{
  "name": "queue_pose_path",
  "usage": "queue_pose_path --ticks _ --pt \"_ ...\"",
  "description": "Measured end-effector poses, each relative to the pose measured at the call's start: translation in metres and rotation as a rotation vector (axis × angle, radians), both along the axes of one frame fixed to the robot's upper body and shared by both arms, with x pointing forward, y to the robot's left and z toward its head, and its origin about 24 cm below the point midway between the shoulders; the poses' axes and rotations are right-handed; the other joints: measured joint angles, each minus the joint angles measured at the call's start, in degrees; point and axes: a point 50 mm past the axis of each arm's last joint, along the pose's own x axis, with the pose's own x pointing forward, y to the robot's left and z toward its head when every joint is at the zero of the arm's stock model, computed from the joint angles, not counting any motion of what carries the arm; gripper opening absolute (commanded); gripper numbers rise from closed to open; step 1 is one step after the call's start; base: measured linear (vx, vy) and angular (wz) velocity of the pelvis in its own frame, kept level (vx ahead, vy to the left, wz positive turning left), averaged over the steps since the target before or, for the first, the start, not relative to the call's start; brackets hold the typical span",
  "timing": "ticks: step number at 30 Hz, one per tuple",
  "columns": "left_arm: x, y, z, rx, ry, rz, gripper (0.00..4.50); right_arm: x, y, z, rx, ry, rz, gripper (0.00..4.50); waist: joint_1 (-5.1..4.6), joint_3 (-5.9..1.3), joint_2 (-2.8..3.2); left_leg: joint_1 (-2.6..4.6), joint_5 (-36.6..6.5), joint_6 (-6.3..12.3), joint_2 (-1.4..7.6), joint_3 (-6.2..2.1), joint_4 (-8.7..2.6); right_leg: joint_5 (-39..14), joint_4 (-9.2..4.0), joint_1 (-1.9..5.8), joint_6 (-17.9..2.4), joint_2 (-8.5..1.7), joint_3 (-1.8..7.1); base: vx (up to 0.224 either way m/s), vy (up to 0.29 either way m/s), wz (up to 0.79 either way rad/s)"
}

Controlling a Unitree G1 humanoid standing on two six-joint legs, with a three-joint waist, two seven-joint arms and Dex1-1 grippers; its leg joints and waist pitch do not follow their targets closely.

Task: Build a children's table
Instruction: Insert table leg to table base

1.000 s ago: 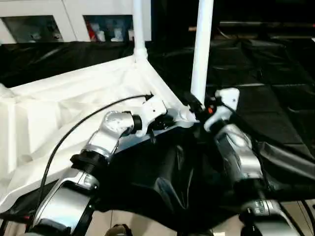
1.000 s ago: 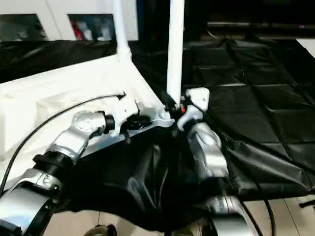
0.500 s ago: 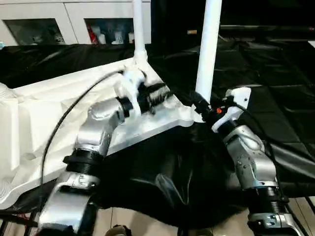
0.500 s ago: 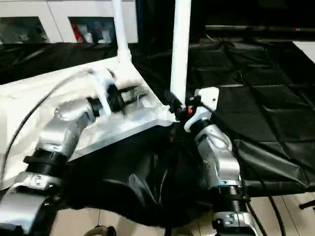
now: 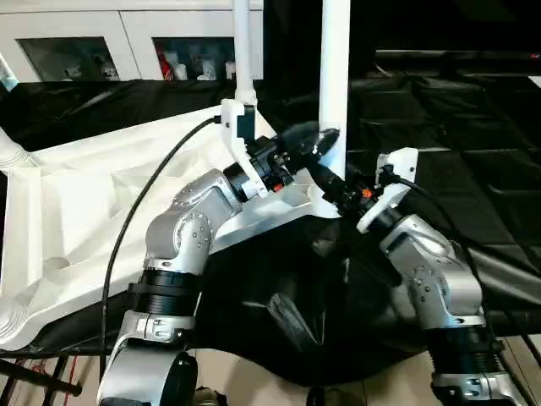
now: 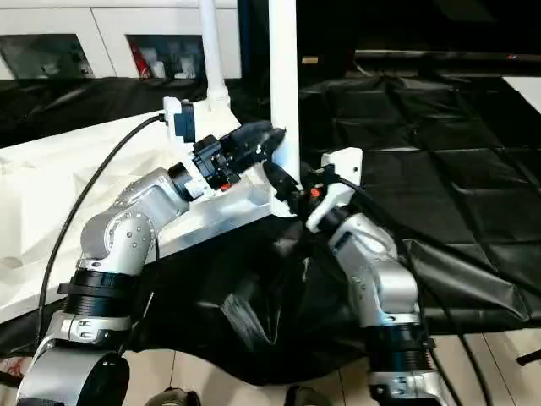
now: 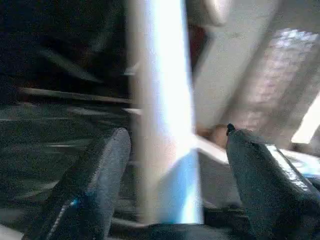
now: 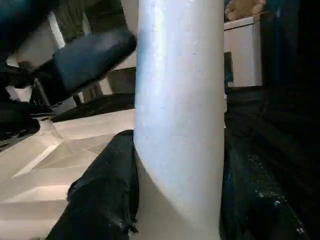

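Table top (image 5: 93,203) lies upside down on the left, ribbed underside up, resting on black sheeting (image 5: 473,152). Head views show two legs standing upright: far leg in its socket at the far corner, near leg (image 5: 335,76) held at the corner nearest the grippers. A third corner socket (image 5: 10,156), with a white stub, sits at the left edge.

Left gripper (image 5: 308,139) is level against the near leg, above the socket. Left wrist view adds what the head views can't: fingers (image 7: 95,185) spread wide on either side of the leg, gaps visible on both sides, so apart and not clamped.

Right gripper (image 6: 283,188) sits low at the base of the same leg. Right wrist view shows its two fingers (image 8: 107,195) pressed against both sides of the tube, clamped on it, plus one left finger beside the leg higher up.

White cabinets (image 5: 127,42) along the back.

Count: one top, far leg mounted, near leg still held, two grippers on one leg.
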Motion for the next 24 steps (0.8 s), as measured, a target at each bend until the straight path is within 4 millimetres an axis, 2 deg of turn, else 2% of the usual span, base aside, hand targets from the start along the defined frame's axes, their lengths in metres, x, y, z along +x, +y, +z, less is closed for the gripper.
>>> queue_pose_path --ticks 3,6,9,13,17,24 --pt "0.006 0.009 -0.004 0.085 -0.014 0.138 3.36 0.002 -0.002 -0.002 -0.031 0.011 -0.052 1.87 0.01 -0.05 0.07 -0.05 0.01 -0.01 0.00 -0.06 0.00 0.06 -0.01 -0.01 0.10 0.00 -0.01 0.000 0.000 0.00" --pt "0.007 0.033 -0.014 0.237 -0.055 0.363 3.36 0.003 -0.005 -0.006 -0.117 0.024 -0.131 1.87 -0.26 -0.38 0.46 -0.08 0.01 -0.03 -0.01 -0.12 0.08 0.11 0.00 -0.01 0.19 0.02 -0.02 0.000 0.000 0.00" --pt "-0.001 0.051 -0.027 0.282 -0.047 0.500 3.36 0.003 -0.008 -0.011 -0.199 0.030 -0.188 1.87 -0.26 -0.45 0.45 -0.23 -0.01 -0.02 0.00 -0.20 0.06 0.04 -0.04 -0.09 0.28 0.04 -0.07 0.000 0.000 0.00" --pt "-0.018 0.067 -0.047 0.317 -0.009 0.591 3.36 -0.002 0.001 -0.024 -0.329 0.040 -0.224 1.87 -0.16 -0.54 0.38 -0.51 -0.02 0.00 0.00 -0.21 0.08 0.00 -0.09 -0.22 0.29 0.04 -0.15 0.000 0.000 0.00" --pt "-0.033 0.073 -0.066 0.355 0.038 0.616 3.36 -0.006 0.007 -0.029 -0.328 0.023 -0.212 1.87 0.01 -0.63 0.22 -0.56 -0.01 -0.01 0.01 -0.20 0.19 0.00 -0.07 -0.16 0.30 0.04 -0.15 0.000 0.000 0.00" --pt "-0.034 0.070 -0.063 0.352 0.022 0.618 3.36 -0.007 0.010 -0.030 -0.324 0.025 -0.193 1.87 -0.09 -0.74 0.04 -0.62 0.00 0.00 0.00 -0.27 0.36 0.01 -0.08 -0.01 0.36 0.02 0.03 0.000 0.000 0.00"
